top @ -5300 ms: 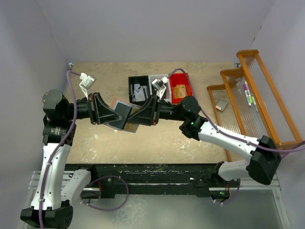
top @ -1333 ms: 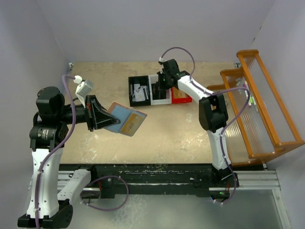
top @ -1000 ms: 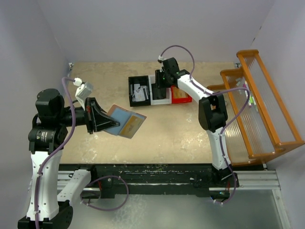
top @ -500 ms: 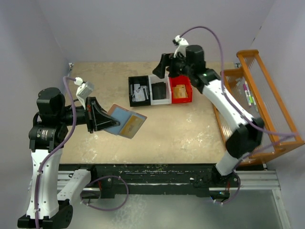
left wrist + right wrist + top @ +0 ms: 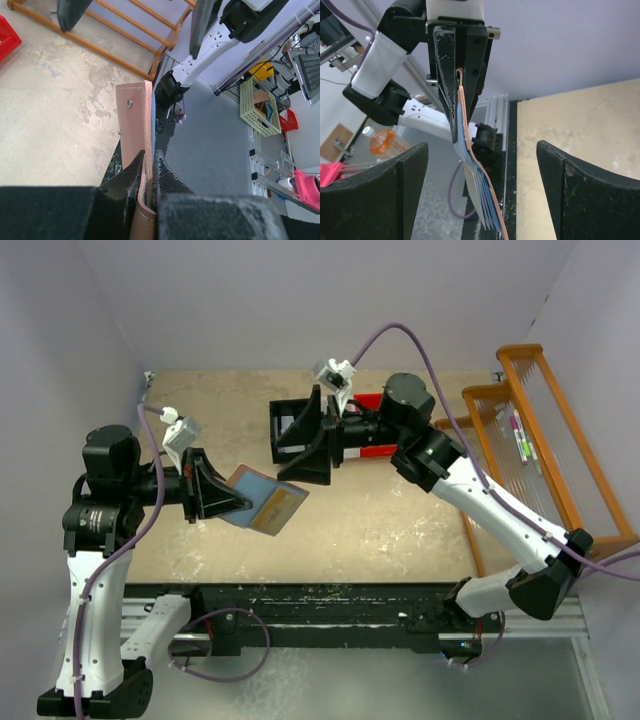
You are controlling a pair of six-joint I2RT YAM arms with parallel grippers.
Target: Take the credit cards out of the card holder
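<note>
The card holder hangs open above the table, salmon-pink outside and blue-grey inside, with my left gripper shut on its left end. The left wrist view has the holder edge-on, pinched between the fingers. My right gripper is open just behind the holder, pointing at it. Seen from the right wrist, the holder hangs between the two wide-apart fingers. A pale credit card sits in its blue slots; other cards cannot be made out.
A black bin and a red bin stand at the back of the table, partly hidden behind the right arm. An orange wooden rack runs along the right side.
The right arm has swung from over the bins at the back up toward the card holder, and its gripper has opened wide. The left arm holds the holder as before.
</note>
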